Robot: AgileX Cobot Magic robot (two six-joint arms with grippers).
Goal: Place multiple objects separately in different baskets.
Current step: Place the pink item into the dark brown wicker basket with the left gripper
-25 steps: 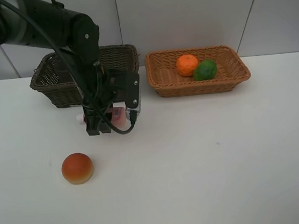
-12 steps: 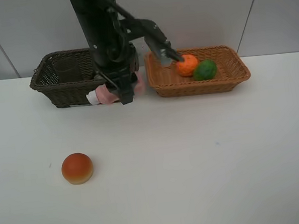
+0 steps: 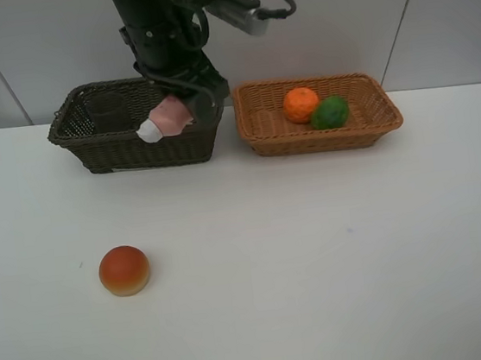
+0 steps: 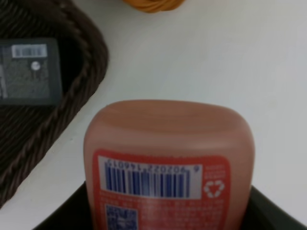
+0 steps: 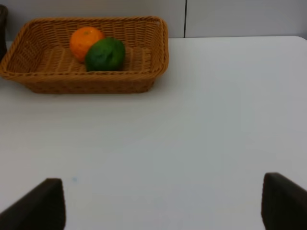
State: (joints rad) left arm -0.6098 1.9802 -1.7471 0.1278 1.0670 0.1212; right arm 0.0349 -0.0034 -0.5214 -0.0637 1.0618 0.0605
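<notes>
Nearest the camera, the peach-like fruit (image 3: 124, 270) sits alone on the white desk (image 3: 318, 249), well apart from both baskets and untouched.

Farther back, the left hand (image 3: 182, 108) hangs over the right end of the dark basket (image 3: 96, 131), clenched on the pink bottle (image 3: 167, 119). The bottle lies crosswise in the grip, its white cap (image 3: 147, 131) poking out toward the basket's middle and tipped slightly down. In the left wrist view the bottle's base (image 4: 169, 158) fills the space between the jaws, and below it the basket's rim (image 4: 72, 110) runs past with bare desk on the other side; a dark flat bottle (image 4: 29, 72) already lies on the basket floor.

My worry is that rim. The bottle seems to hang close over the basket's edge, not its centre, so letting go here could bounce it off the wicker onto the desk, or into the gap beside the tan basket (image 3: 374, 130). It could also land on the dark bottle and roll.

Farthest off, the tan basket holds the orange (image 3: 301, 103) and the lime (image 3: 329, 112), touching. The right hand (image 5: 158, 203) is released, empty, high over bare desk.
</notes>
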